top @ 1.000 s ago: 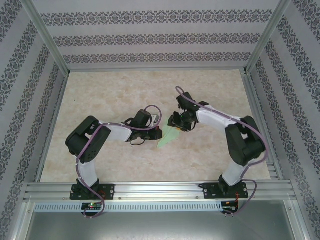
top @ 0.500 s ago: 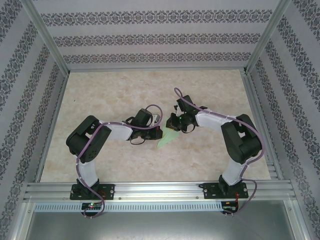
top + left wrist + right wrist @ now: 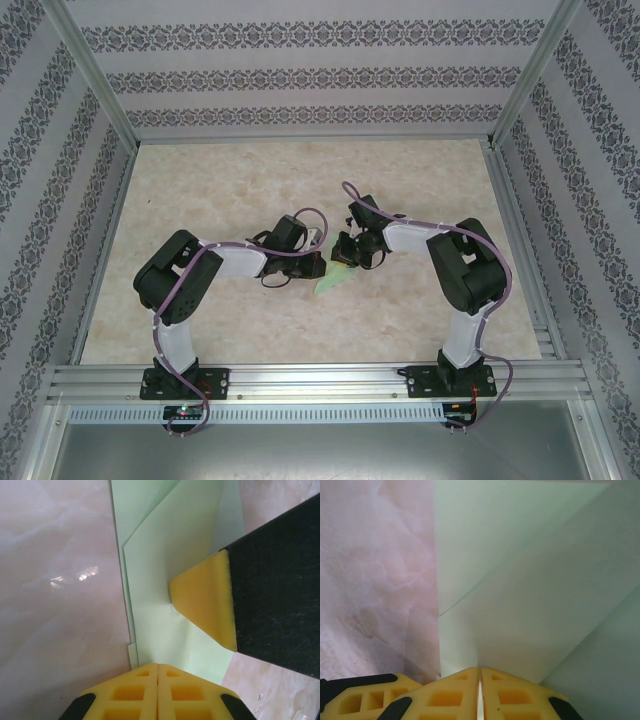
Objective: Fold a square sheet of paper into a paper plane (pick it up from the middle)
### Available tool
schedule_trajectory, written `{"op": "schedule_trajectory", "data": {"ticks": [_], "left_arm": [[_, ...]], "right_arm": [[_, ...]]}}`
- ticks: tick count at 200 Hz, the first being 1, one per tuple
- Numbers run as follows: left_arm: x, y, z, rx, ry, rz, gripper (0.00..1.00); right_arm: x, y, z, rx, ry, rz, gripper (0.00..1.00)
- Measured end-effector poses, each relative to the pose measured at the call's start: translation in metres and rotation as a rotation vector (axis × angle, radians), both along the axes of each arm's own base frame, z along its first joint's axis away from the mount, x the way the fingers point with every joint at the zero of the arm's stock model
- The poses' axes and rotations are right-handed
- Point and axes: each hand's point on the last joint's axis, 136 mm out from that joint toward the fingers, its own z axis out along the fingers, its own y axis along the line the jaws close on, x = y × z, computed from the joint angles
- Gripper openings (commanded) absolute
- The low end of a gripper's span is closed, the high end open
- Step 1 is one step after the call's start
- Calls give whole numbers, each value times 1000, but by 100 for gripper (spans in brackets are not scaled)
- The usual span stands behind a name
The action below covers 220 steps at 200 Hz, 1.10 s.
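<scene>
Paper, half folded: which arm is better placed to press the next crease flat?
Right, likely. The right tool, shut, rests its tip on the folded flap near the middle of the paper; the left tool, also shut, sits at the paper's edge, better for pinning it.

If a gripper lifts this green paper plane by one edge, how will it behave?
Probably floppy: the paper plane is thin sheet, its layers lying flat on the table. Likely very light, so a nudge may slide it over that glossy surface. Its flaps look only creased and might spring open.
</scene>
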Motion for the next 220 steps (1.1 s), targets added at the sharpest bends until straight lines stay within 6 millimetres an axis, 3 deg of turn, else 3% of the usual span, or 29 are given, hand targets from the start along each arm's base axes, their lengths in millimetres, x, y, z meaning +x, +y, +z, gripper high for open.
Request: {"op": "schedule_trajectory", "data": {"ticks": [59,120,220], "left_arm": [[1,0,3,-1,-10,1,16],[7,4,36,-32,-89,44,10],[-8,-8,18,-92,9,0,13]], "right_arm": [[2,-1,0,-4,7,-26,11],[2,-1,-1,-2,16,-47,11],[2,-1,0,-2,17,-50,11]]}}
